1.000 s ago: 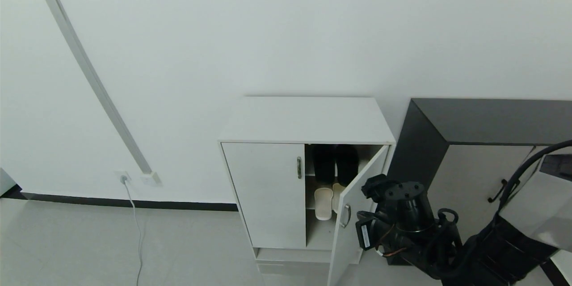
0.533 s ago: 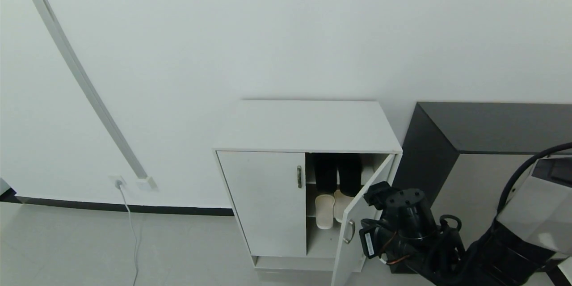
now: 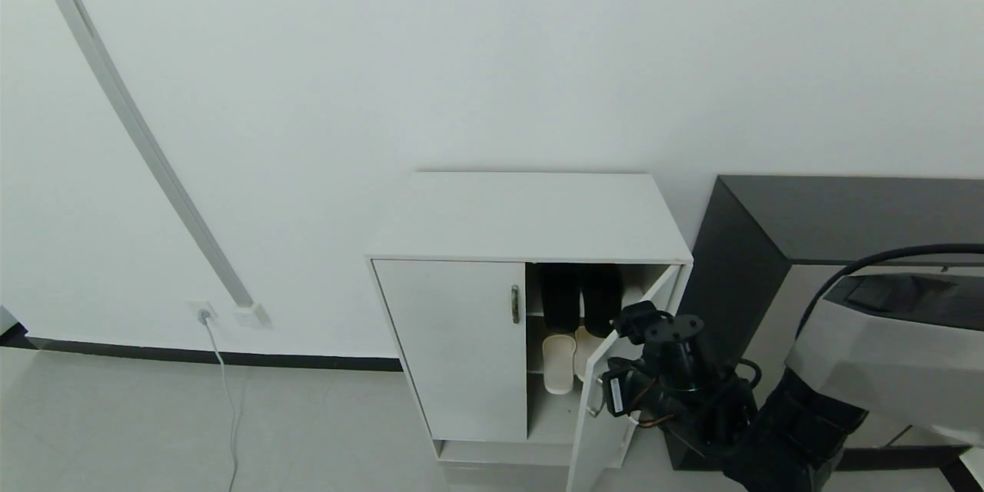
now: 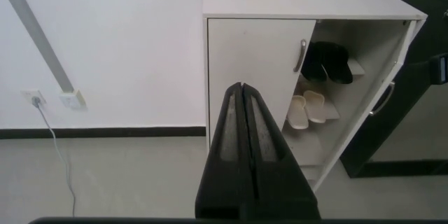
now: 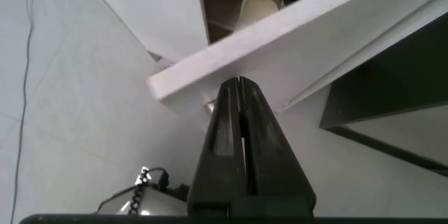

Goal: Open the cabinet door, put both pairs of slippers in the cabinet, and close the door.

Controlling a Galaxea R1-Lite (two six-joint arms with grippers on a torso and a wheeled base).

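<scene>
The white cabinet [image 3: 530, 215] stands against the wall, its right door [image 3: 588, 446] swung partly open. Inside, 2 black slippers [image 3: 561, 296] sit on the upper shelf and 2 cream slippers [image 3: 559, 364] on the shelf below. The right gripper [image 5: 241, 87], fingers pressed together, is at the door's outer face. The left gripper [image 4: 242, 91], fingers likewise together, hangs well apart, facing the cabinet.

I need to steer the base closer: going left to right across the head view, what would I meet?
In order: wall conduit → wall socket → closed left door → handle → black slippers above cream slippers → open right door → dark cabinet.
</scene>
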